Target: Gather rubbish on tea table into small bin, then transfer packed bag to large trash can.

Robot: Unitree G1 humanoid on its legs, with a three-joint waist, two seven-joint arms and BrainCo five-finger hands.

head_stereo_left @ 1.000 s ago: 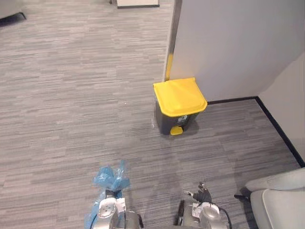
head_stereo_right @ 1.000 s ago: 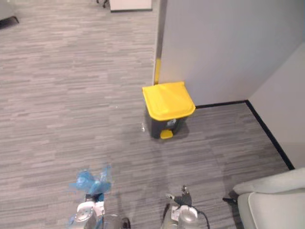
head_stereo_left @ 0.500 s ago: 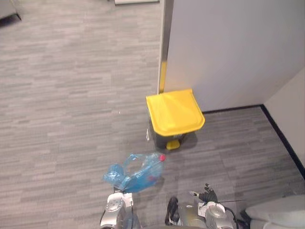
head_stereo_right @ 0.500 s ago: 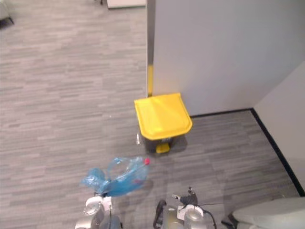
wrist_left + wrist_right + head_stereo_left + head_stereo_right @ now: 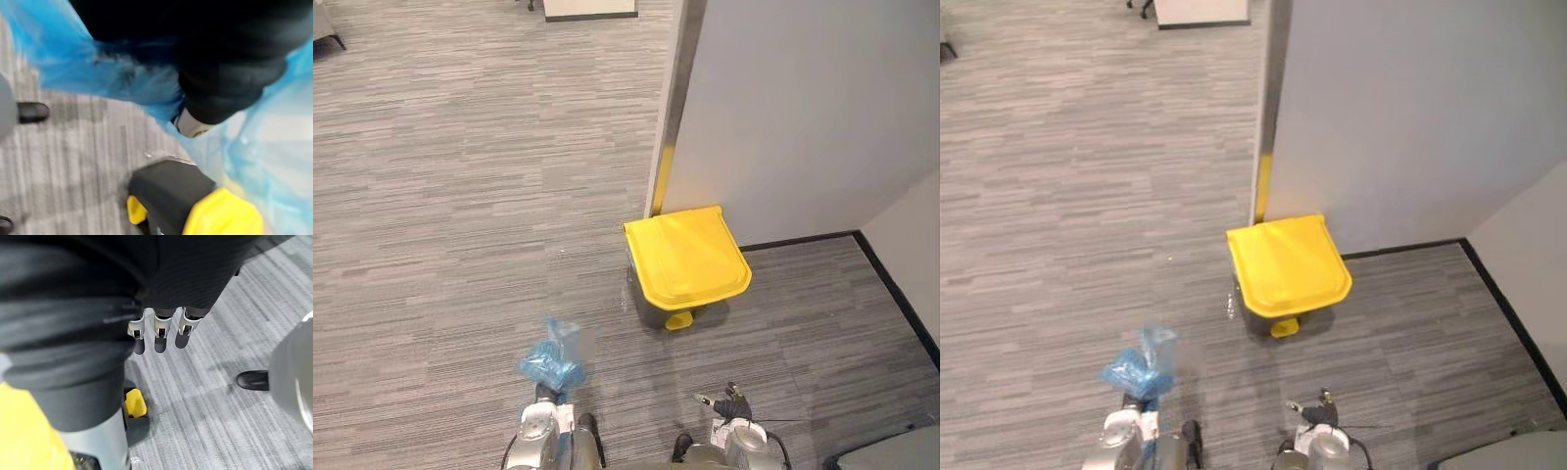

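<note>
Just short of the large trash can, the left hand is clenched on the bunched blue bag, holding it off the grey carpet. The bag's long axis runs from the hand away from the robot. Its paler, see-through end points forward and slightly toward the can, which it does not touch. Its outline is smeared and its contents cannot be made out. In the left wrist view, blue plastic wraps the hand's dark cover, with one pale finger curled into it. The can stands against the white wall with its yellow lid down and its yellow pedal facing the robot. The lid hides most of the dark body. The right hand hangs released, fingers straight, above the carpet.
</note>
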